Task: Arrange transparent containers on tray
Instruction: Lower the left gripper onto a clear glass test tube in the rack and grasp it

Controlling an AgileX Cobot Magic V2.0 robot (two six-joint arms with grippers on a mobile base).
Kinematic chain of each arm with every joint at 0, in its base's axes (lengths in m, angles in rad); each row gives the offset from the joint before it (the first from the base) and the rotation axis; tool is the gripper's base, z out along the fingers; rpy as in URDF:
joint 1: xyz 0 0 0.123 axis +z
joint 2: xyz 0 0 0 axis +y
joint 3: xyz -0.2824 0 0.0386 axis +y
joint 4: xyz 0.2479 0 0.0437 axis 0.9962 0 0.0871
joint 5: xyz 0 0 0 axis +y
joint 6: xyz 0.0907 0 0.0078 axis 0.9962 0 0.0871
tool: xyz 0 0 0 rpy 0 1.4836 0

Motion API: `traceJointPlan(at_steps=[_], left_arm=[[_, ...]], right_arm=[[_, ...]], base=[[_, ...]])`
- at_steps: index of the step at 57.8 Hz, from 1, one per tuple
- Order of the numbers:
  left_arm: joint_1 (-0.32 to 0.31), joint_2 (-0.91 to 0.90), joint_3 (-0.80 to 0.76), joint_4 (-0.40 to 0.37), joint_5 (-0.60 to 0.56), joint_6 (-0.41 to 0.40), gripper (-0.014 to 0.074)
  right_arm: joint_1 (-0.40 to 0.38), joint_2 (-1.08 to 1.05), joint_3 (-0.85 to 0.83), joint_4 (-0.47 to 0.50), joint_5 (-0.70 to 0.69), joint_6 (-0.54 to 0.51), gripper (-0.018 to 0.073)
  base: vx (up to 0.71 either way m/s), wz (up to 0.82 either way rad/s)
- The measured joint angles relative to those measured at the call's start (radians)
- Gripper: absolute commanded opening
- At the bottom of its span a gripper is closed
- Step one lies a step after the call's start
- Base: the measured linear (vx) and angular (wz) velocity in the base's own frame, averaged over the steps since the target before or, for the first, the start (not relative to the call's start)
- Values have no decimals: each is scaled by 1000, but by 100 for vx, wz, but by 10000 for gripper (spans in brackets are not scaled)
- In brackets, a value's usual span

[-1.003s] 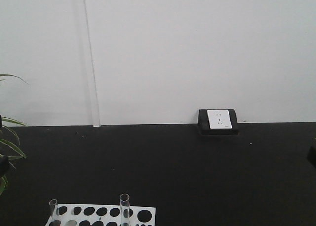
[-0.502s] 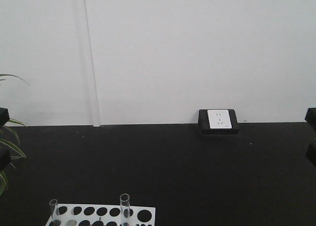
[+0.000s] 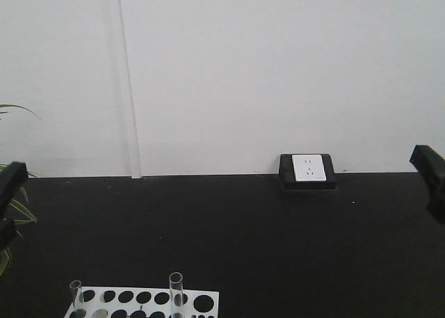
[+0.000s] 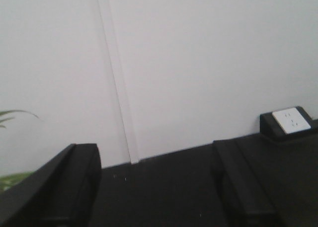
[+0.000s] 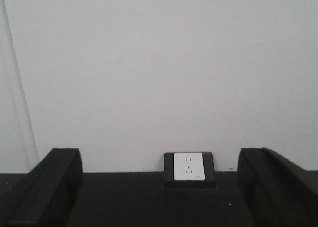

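Observation:
Two transparent containers stand upright in a white holed rack [image 3: 203,303] at the bottom edge of the front view: a taller tube [image 3: 176,292] and a shorter tube [image 3: 76,296]. The tray is this rack. My left gripper [image 3: 7,201] shows only at the left edge, well above and left of the rack. My right gripper [image 3: 432,186] shows at the right edge. In the wrist views the left gripper [image 4: 156,187] and the right gripper [image 5: 159,187] are both open, with only black tabletop, wall and, in the right view, the socket box between the fingers.
A black box with a white power socket [image 3: 307,170] sits against the white wall at the back of the black table [image 3: 243,241]. Green plant leaves [image 3: 15,208] reach in at the left edge, beside the left gripper.
Both grippers have opened at the edges of the front view, and more of each now shows. The tubes and rack have not moved.

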Motion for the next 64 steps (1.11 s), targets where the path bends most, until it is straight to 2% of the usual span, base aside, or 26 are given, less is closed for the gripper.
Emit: traceJointPlan(at_steps=[7, 16, 25, 34, 41, 49, 64], left_arm=[[0, 1, 137, 0, -48, -16, 548], [0, 1, 331, 0, -167, -79, 525], [0, 18, 416, 12, -236, -95, 501], [0, 103, 427, 81, -304, -98, 479], [0, 210, 427, 143, -438, -110, 463], [0, 352, 405, 165, -572, -145, 449], [0, 565, 300, 237, -719, -185, 442]], right_arm=[[41, 42, 46, -34, -17, 3, 580], [108, 96, 111, -68, -60, 4, 519], [142, 147, 122, -75, -128, 4, 498], [142, 184, 122, -76, -181, 4, 498], [142, 197, 122, -77, -209, 4, 498], [142, 201, 122, -78, -218, 3, 498], [142, 201, 122, -78, -223, 0, 498]], base=[[0, 0], [0, 0], [0, 0], [0, 0], [0, 0], [0, 0], [0, 0]])
